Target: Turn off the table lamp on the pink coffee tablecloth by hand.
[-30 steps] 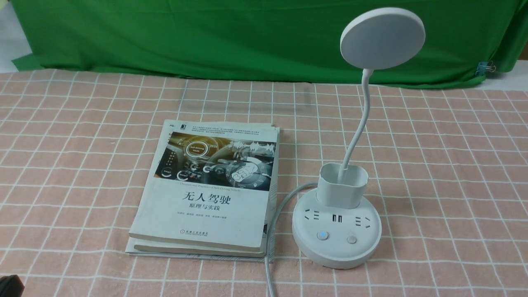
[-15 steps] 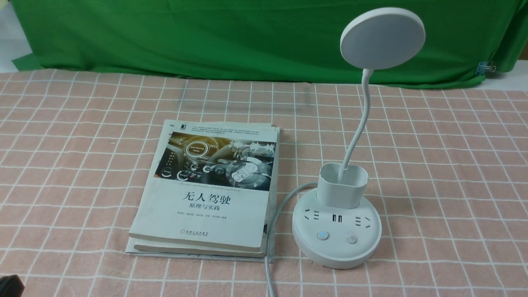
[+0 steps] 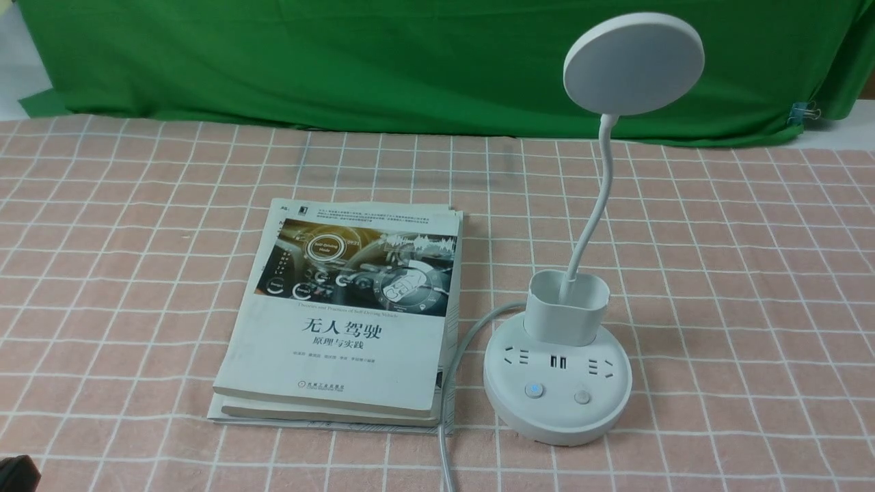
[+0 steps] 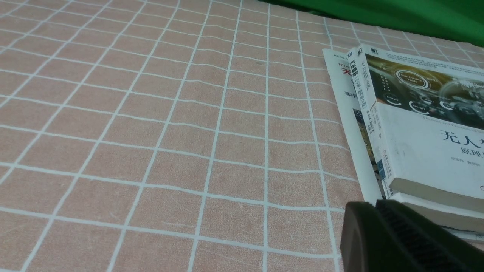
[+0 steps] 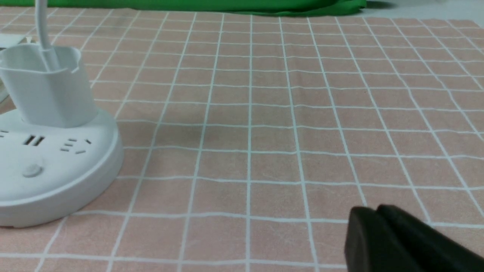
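Observation:
The white table lamp point(image 3: 557, 393) stands on the pink coffee tablecloth point(image 3: 738, 273), right of centre, with its disc head point(image 3: 634, 63) high on a bendy neck. Its base carries a blue-lit button point(image 3: 534, 390) and a plain button point(image 3: 582, 396). The lamp base point(image 5: 53, 170) also shows in the right wrist view, well apart from my right gripper point(image 5: 377, 210), which is slightly open and empty over the cloth. My left gripper point(image 4: 375, 206) is shut and empty, above the table, well left of the books point(image 4: 423, 128). Only a dark bit of the left arm point(image 3: 17, 471) shows in the front view.
Three stacked white books point(image 3: 348, 314) lie left of the lamp. The lamp's grey cable point(image 3: 448, 437) runs between books and base to the front edge. A green cloth point(image 3: 342, 61) hangs behind the table.

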